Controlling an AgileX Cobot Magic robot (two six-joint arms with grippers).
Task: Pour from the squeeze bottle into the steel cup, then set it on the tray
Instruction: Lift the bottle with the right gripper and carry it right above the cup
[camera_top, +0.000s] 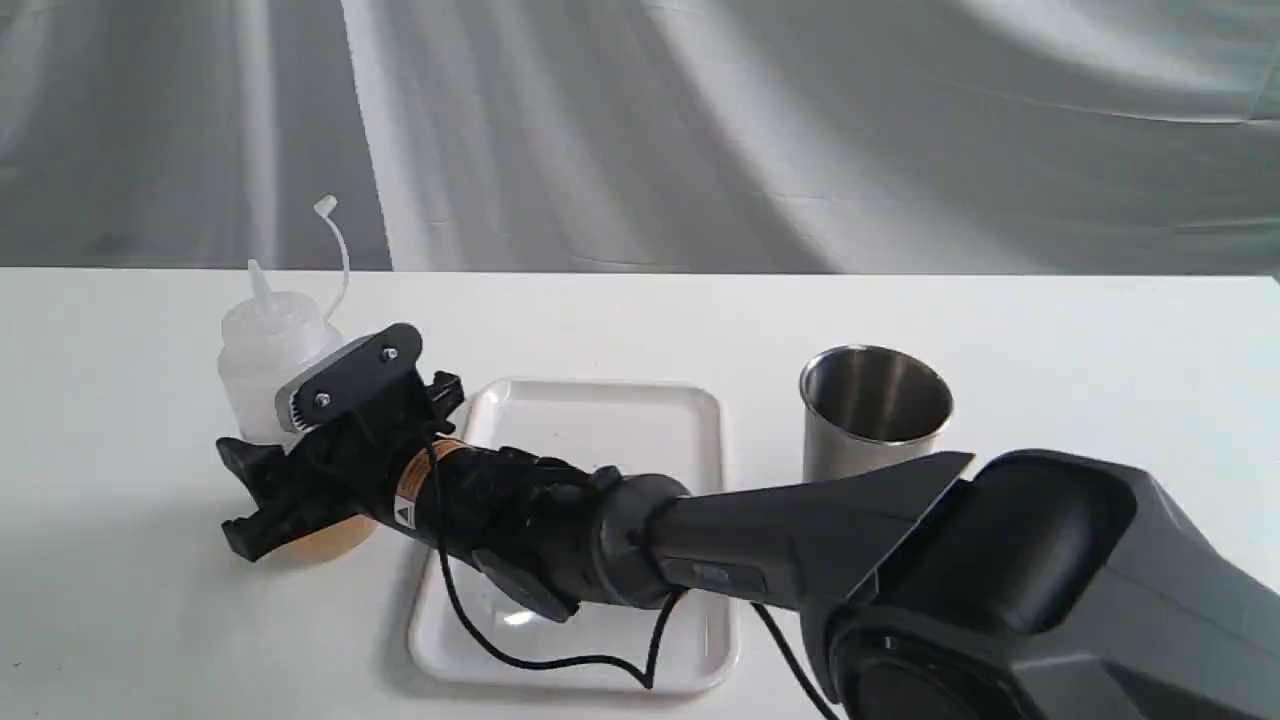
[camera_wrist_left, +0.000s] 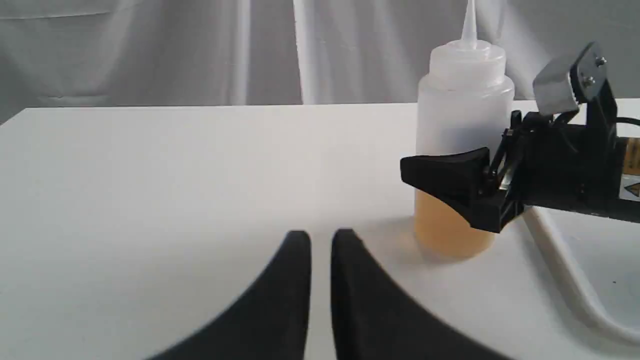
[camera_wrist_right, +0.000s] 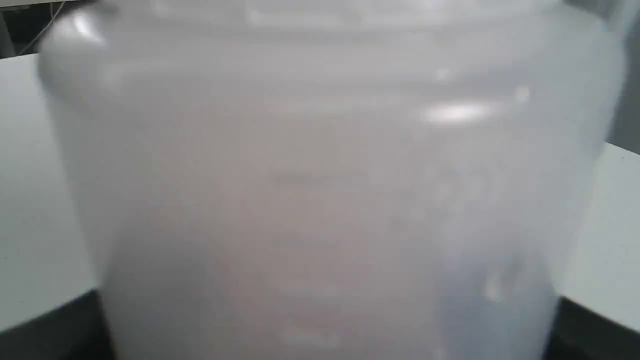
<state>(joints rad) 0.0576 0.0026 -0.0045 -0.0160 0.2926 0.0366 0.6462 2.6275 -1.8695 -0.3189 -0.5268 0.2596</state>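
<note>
The squeeze bottle (camera_top: 265, 350) stands upright on the table left of the tray (camera_top: 620, 420), amber liquid in its lower part and its cap hanging on a tether above. My right gripper (camera_top: 240, 500) reaches across over the tray and is shut on the bottle's lower body. One black finger (camera_wrist_left: 450, 175) crosses the bottle (camera_wrist_left: 465, 115) in the left wrist view. The bottle (camera_wrist_right: 320, 175) fills the right wrist view, with dark fingers (camera_wrist_right: 50, 330) against both its sides. The steel cup (camera_top: 875, 410) stands upright right of the tray. My left gripper (camera_wrist_left: 321, 235) is shut and holds nothing.
The right arm (camera_top: 800, 540) lies low over the white tray, with a black cable (camera_top: 560, 660) drooping onto it. The tray's rim (camera_wrist_left: 575, 280) lies close beside the bottle. A grey cloth backdrop (camera_top: 700, 130) hangs behind the white table (camera_top: 1050, 320).
</note>
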